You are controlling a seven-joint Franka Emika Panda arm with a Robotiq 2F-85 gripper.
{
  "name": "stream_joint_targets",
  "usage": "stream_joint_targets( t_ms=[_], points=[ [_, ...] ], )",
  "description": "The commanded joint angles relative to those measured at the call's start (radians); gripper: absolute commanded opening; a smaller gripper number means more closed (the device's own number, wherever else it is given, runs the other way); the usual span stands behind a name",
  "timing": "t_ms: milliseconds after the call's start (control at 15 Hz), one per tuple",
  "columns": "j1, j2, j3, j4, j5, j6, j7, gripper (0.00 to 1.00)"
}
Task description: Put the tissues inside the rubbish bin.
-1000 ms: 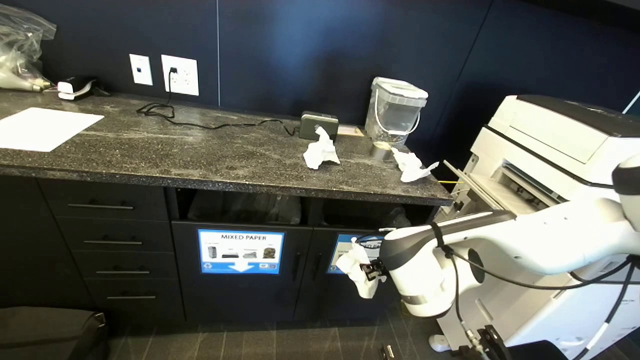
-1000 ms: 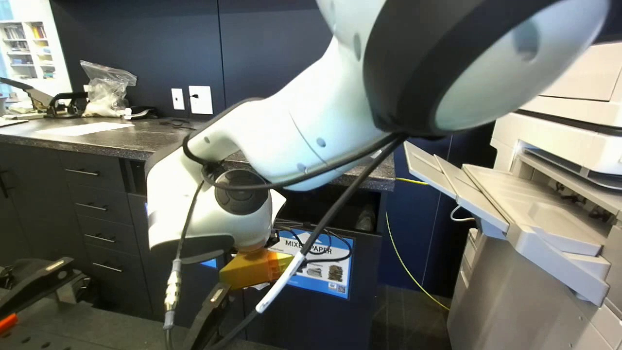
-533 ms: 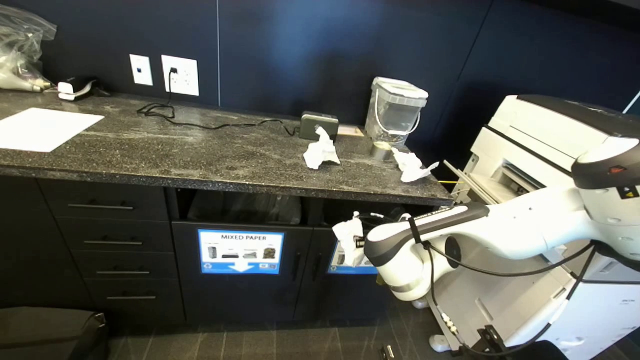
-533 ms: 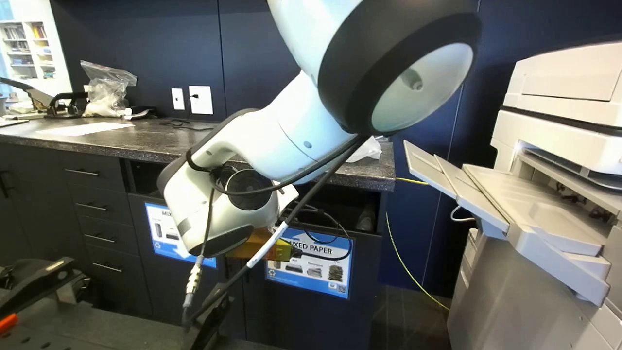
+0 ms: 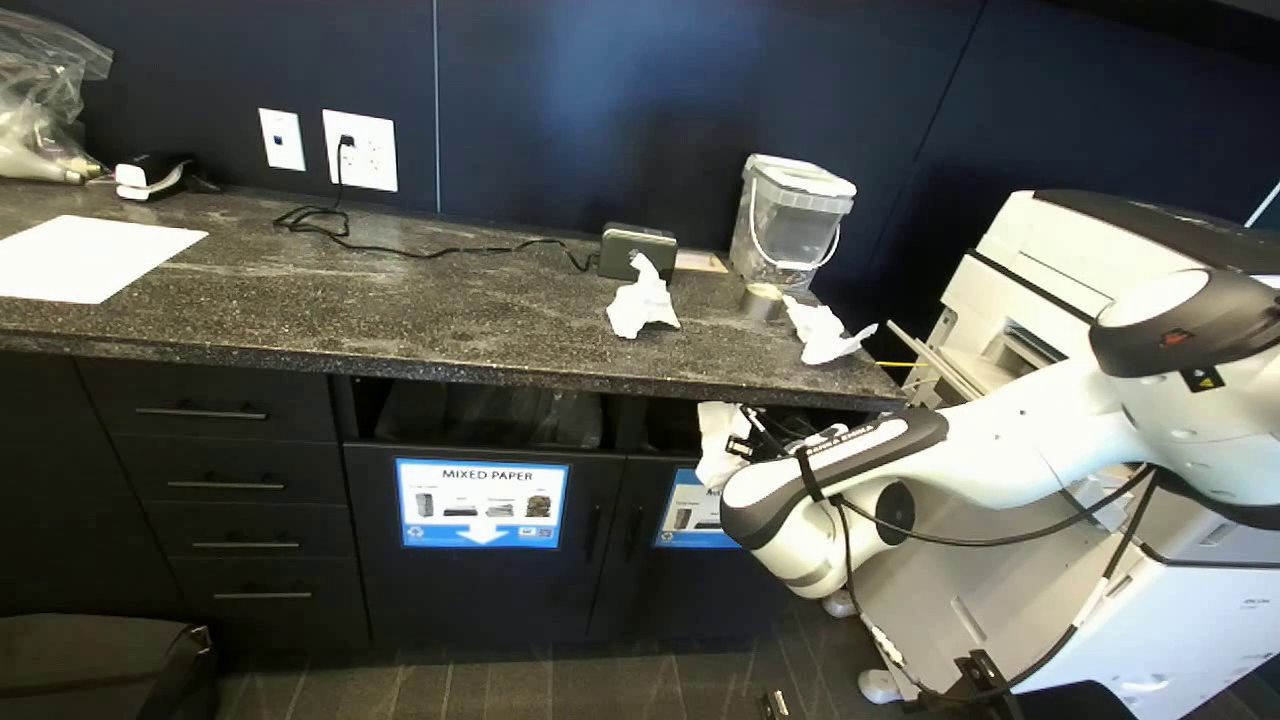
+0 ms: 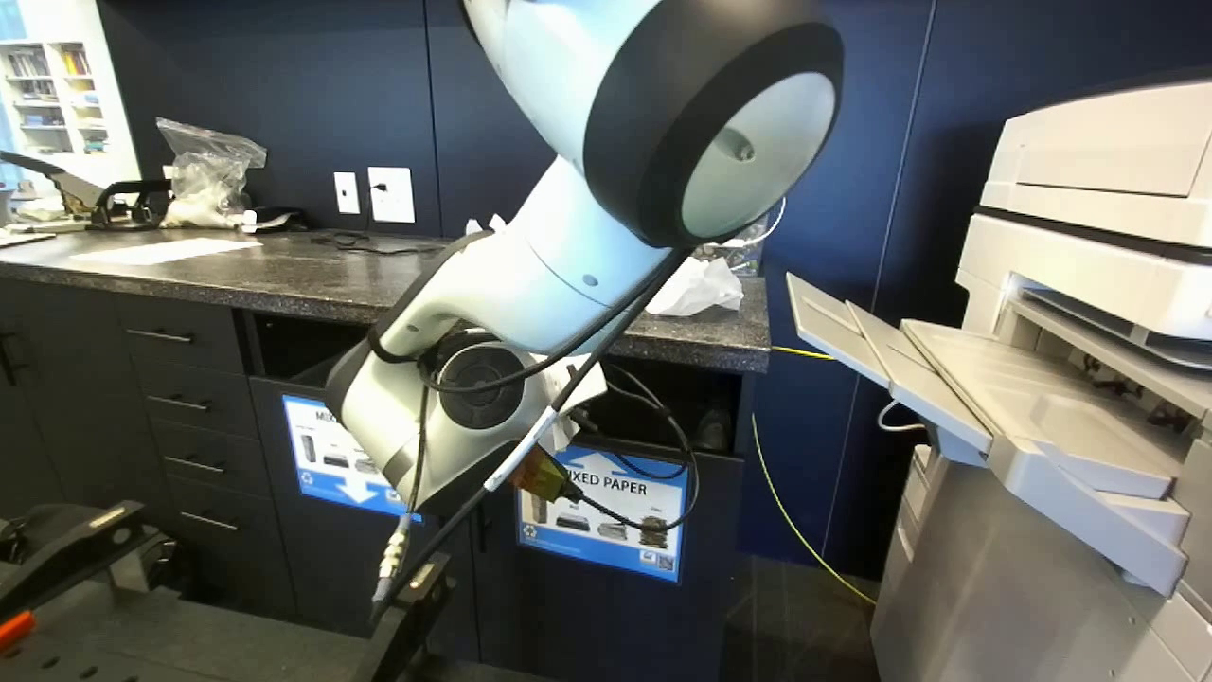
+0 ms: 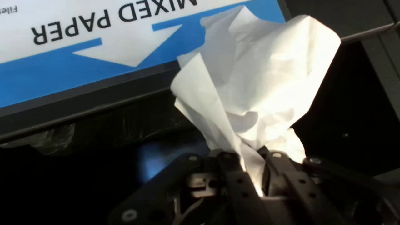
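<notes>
A crumpled white tissue (image 7: 259,68) is pinched in my gripper (image 7: 250,156), its loose part fanning out beyond the fingertips. In an exterior view the held tissue (image 5: 718,440) overlaps the dark bin opening (image 5: 668,428) under the counter's right end; I cannot tell whether any of it is inside. The arm mostly hides my gripper in an exterior view, where a corner of the tissue (image 6: 578,379) shows. On the counter lie two more tissues, one upright wad (image 5: 642,303) and one near the right end (image 5: 828,332). The rubbish bin shows only as openings behind labelled doors (image 6: 615,549).
The countertop edge (image 5: 480,372) runs directly above the openings. A plastic liner (image 7: 56,137) shows inside the opening. On the counter stand a lidded clear bucket (image 5: 795,220), a small tin (image 5: 762,300) and a dark box (image 5: 637,252). A printer (image 5: 1110,270) is at the right.
My gripper has risen from in front of the door to the height of the opening, carrying the tissue. The tissues on the counter have not moved.
</notes>
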Motion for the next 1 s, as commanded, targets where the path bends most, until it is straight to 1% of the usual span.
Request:
stream_joint_targets(
  t_ms=[0,67,133,200,267,333,400,467,533,600,667,733,800,867,933],
  points=[
    [0.154,-0.002,-0.089,0.123,0.024,0.138,0.266,0.08],
    [0.198,-0.003,-0.116,0.148,0.047,0.167,0.334,0.08],
    [0.211,-0.003,-0.119,0.245,0.05,0.084,0.403,0.08],
    [0.252,-0.003,-0.145,0.278,0.068,0.082,0.473,0.08],
    [0.306,0.001,-0.184,0.265,0.102,0.151,0.542,0.08],
    [0.333,0.014,-0.2,0.307,0.12,0.15,0.597,0.08],
    [0.371,0.007,-0.225,0.393,0.142,0.081,0.676,0.08],
    [0.413,0.0,-0.259,0.416,0.17,0.08,0.743,0.08],
    [0.462,0.0,-0.305,0.409,0.209,0.124,0.81,0.08],
    [0.518,0.0,-0.367,0.394,0.25,0.16,0.87,0.07],
    [0.556,0.006,-0.397,0.476,0.284,0.082,0.914,0.08],
    [0.601,0.002,-0.442,0.482,0.33,0.081,0.957,0.08],
    [0.634,0.008,-0.478,0.433,0.365,0.145,0.99,0.08],
    [0.659,0.011,-0.499,0.442,0.405,0.137,1.011,0.08],
    [0.694,0.004,-0.533,0.466,0.442,0.097,1.042,0.08]
  ],
)
